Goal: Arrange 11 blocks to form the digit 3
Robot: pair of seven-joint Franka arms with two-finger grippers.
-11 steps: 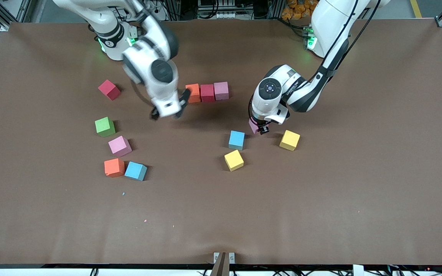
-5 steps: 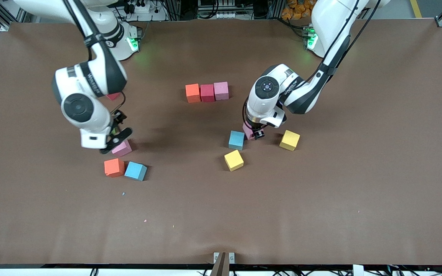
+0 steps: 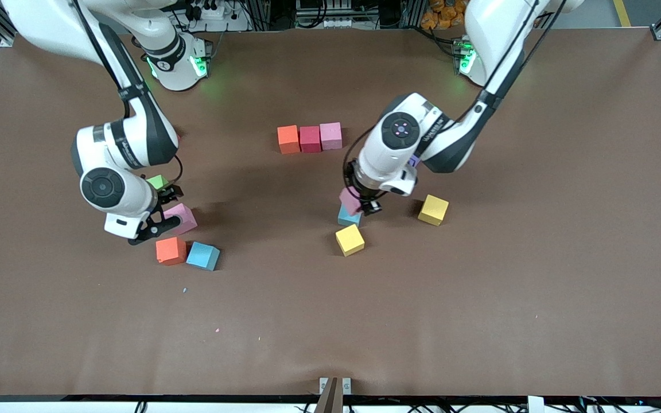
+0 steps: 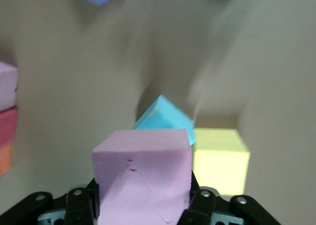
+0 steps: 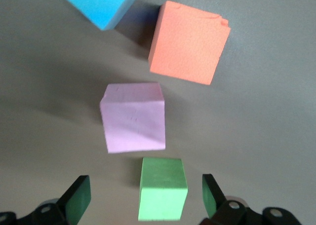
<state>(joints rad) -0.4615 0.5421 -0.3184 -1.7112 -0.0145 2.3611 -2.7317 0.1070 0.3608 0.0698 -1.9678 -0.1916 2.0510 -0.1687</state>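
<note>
My left gripper (image 3: 360, 202) is shut on a pink cube (image 3: 350, 199) and holds it up over a blue cube (image 3: 348, 217). In the left wrist view the pink cube (image 4: 143, 170) fills the gripper (image 4: 142, 205), with the blue cube (image 4: 163, 117) and a yellow cube (image 4: 220, 166) below. A row of orange (image 3: 288, 139), red (image 3: 310, 139) and pink (image 3: 330, 136) cubes lies mid-table. My right gripper (image 3: 158, 213) is open over a green cube (image 3: 158, 182). In the right wrist view the green cube (image 5: 163, 188) lies between the fingers of the gripper (image 5: 144, 198).
A pink cube (image 3: 181, 218), an orange cube (image 3: 170, 250) and a blue cube (image 3: 203, 256) lie beside the right gripper. Two yellow cubes (image 3: 350, 239) (image 3: 433, 209) lie near the left gripper. A purple cube (image 3: 415, 162) peeks from under the left arm.
My right arm swung from beside the row to over the green and pink cubes. My left gripper rose with the pink cube and moved over the blue cube.
</note>
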